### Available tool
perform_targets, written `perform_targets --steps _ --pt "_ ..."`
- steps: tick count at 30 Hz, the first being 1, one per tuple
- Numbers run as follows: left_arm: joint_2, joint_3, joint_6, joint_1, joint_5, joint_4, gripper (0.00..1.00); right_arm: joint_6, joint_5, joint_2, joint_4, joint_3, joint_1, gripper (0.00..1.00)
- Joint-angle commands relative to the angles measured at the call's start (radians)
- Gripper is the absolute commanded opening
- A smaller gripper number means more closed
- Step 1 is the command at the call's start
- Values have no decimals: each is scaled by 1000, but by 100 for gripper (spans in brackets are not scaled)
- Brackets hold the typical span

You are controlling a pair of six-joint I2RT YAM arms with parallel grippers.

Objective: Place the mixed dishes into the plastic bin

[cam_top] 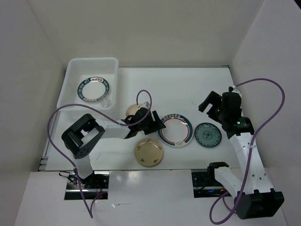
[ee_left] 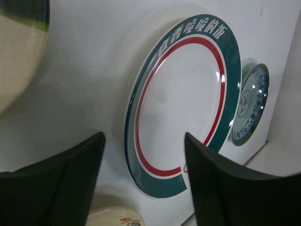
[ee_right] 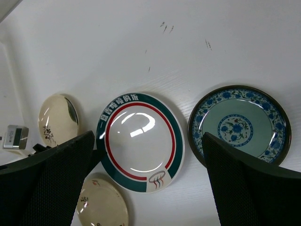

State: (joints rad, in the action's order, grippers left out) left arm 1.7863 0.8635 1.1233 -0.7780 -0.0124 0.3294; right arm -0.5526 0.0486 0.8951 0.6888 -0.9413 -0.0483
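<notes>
The plastic bin [cam_top: 92, 60] stands at the back left and holds a white plate with a dark patterned rim [cam_top: 94, 89]. The red-ringed plate [cam_top: 175, 129] lies mid-table, also in the left wrist view [ee_left: 183, 108] and the right wrist view [ee_right: 139, 141]. The teal plate [cam_top: 208, 135] lies to its right. One cream plate [cam_top: 149, 153] lies near the front. The other cream plate [cam_top: 134, 111] is partly under my left arm. My left gripper [cam_top: 157, 123] is open and empty at the red-ringed plate's left edge [ee_left: 143, 160]. My right gripper [cam_top: 210, 102] is open and empty above the bare table behind the teal plate [ee_right: 239, 125].
White walls enclose the table on the left, back and right. Purple cables loop over both arms [cam_top: 141, 96]. The table's front edge [cam_top: 150, 170] runs just before the near cream plate.
</notes>
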Motion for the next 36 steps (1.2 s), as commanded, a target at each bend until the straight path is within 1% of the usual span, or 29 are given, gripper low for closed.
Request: perform_targets --steps 1,3,5,9,10,13,14,16,17,20,21,23,24,25,26,28,29,30,31,33,35,36 --pt "42 29 18 -6 -18 36 72 14 8 -18 -35 1 -13 100" --pt "56 40 27 -6 -27 36 72 14 17 -18 -35 1 -13 100" --pt "90 64 41 -6 -38 36 67 14 17 -18 -35 1 -22 100" --pt "143 84 52 -6 -87 46 49 14 17 -18 -44 1 -22 100" --pt "163 97 61 -6 -98 46 42 14 17 -18 -44 1 -22 100" --pt "186 106 61 -6 -113 56 33 5 27 -18 -44 1 -22 100" --pt "186 106 61 -6 -123 56 20 5 27 -18 -44 1 -22 100" --pt "186 118 61 -6 -123 56 6 5 27 -18 -44 1 -22 100" --pt "186 118 61 -6 -100 22 0 5 27 -18 -44 1 -22 100" --pt "142 153 40 -6 -71 -38 0 5 27 -18 -44 1 -22 100" --pt "124 163 15 -6 -32 -58 0 5 27 -18 -44 1 -22 100" --pt "47 178 -11 -6 18 -125 0 5 36 -18 -44 1 -22 100" --pt "18 193 -22 6 75 -151 0 5 36 -18 -44 1 -22 100" --pt "-43 203 -48 6 98 -173 0 5 36 -18 -44 1 -22 100" --pt "-76 218 -60 32 121 -215 0 5 36 -18 -44 1 -22 100" --pt "-167 227 -100 60 153 -234 0 5 36 -18 -44 1 -22 100" --pt "-195 238 -100 78 154 -245 0 5 36 -18 -44 1 -31 100" --pt "-221 250 -117 123 125 -236 0 5 36 -27 -44 1 -32 100" --pt "-263 262 -117 144 62 -236 0 5 36 -27 -44 1 -32 100" --pt "-300 299 -141 205 16 -227 0 5 36 -27 -44 1 -32 100" --pt "-355 357 -160 249 6 -256 0 5 36 -27 -44 1 -32 100" --pt "-375 376 -171 276 34 -271 0 5 36 -27 -44 1 -32 100"
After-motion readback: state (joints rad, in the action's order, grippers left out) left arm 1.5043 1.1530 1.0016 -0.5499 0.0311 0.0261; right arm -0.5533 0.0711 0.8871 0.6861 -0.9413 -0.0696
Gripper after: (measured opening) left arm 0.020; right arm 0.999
